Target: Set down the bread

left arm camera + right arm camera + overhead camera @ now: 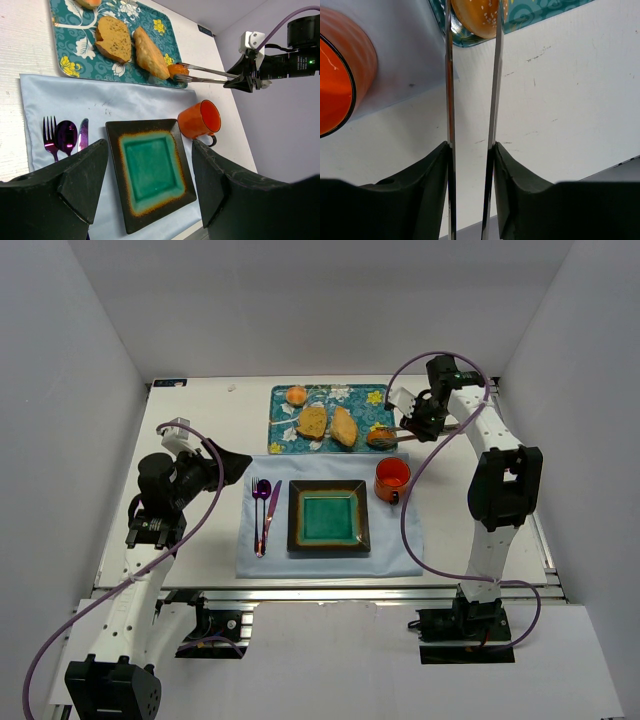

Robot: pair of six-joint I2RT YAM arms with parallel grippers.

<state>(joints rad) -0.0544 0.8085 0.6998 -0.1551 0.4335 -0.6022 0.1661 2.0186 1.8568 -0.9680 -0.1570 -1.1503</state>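
Note:
The bread [380,436] is a small glossy orange-brown bun at the near right corner of the teal floral tray [283,445]. My right gripper [418,420] is shut on a pair of metal tongs [205,74]. The two tong arms [449,100] reach forward and flank the bread [477,17], pressing its sides. From the left wrist view the bread [175,70] sits at the tong tips, on the tray's edge. My left gripper [235,462] hangs open and empty left of the blue cloth, its fingers [75,180] framing the square plate [115,150].
An orange mug [392,478] stands right of the dark plate [296,518] with the teal centre. A fork, spoon and knife [262,510] lie on the blue cloth [400,555]. The tray also holds a brown slice [312,421], a long pastry [343,426] and a pale round bun [296,395].

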